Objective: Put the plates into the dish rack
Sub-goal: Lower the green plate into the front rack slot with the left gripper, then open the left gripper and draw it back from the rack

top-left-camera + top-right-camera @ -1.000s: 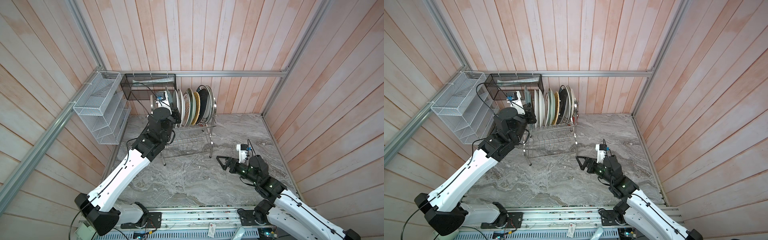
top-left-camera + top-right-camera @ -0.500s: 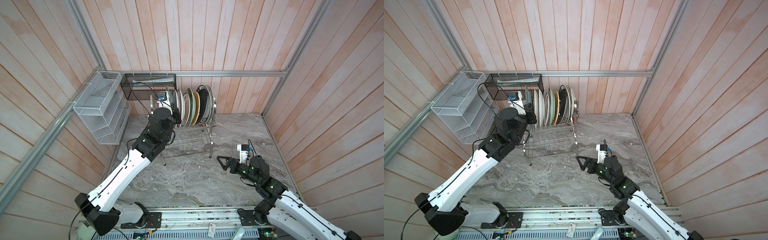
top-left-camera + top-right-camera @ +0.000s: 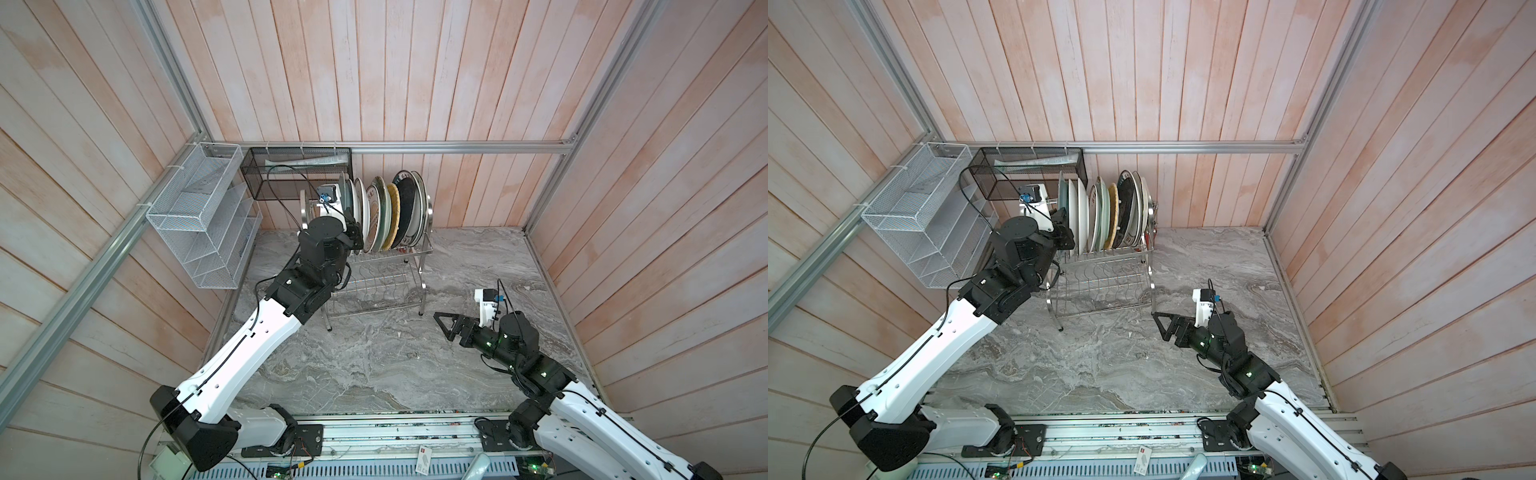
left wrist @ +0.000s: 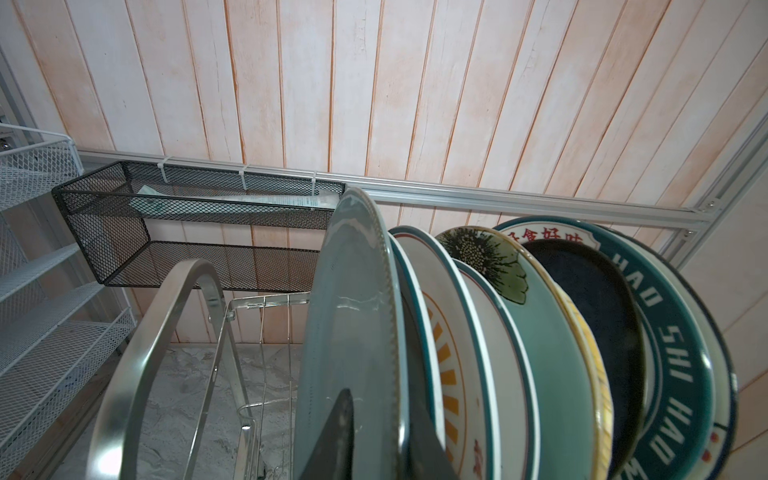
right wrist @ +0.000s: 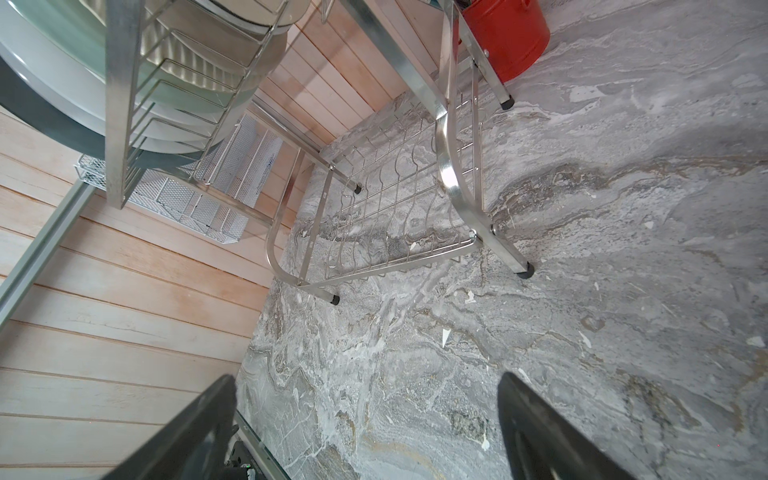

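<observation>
The plates [image 3: 386,216] stand on edge in a tight row on the upper tier of the dish rack [image 3: 423,274]. The rack sits at the far side of the tabletop [image 3: 374,365], left of the middle. The grey-blue plate [image 4: 353,311] is leftmost, just beside a teal-rimmed plate, with a white sunburst plate [image 4: 444,365] beyond that. Further right come a mint flowered plate [image 4: 540,332], a yellow plate [image 4: 598,390], a black plate [image 4: 582,282] and a dark-banded lettered plate [image 4: 673,353].

The left hand [image 3: 1066,232] is at the near edge of the grey-blue plate, with its fingers [image 4: 336,436] one on each side of the rim. Whether they clamp it or have let go I cannot tell. The right hand [image 3: 442,326] hovers spread wide and empty over the tabletop at near right, well apart from the rack.

A black mesh basket [image 3: 291,178] and a white mesh organiser [image 3: 195,232] hang at far left.
</observation>
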Robot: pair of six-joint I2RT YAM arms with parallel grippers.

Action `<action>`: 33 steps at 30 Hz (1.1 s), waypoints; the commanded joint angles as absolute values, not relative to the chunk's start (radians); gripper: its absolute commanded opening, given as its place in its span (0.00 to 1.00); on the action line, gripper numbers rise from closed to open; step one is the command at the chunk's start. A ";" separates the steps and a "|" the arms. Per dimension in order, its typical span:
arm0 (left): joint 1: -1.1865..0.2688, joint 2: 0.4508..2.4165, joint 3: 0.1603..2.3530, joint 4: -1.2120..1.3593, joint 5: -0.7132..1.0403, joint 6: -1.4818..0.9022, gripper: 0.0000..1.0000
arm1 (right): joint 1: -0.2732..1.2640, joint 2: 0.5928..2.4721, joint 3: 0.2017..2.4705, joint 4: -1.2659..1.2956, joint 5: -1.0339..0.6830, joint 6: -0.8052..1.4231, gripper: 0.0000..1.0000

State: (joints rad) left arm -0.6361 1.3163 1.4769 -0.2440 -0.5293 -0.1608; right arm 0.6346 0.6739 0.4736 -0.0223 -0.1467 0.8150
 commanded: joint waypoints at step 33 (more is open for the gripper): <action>-0.631 1.129 1.702 -0.484 -0.261 -0.210 0.39 | 0.639 0.658 0.568 -0.139 -0.064 0.716 0.98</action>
State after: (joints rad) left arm -0.6350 1.1755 1.6775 -0.4381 -0.3397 -0.2054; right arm 0.6346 0.6693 0.5171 -0.1017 -0.1047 0.7609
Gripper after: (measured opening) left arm 0.368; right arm 0.978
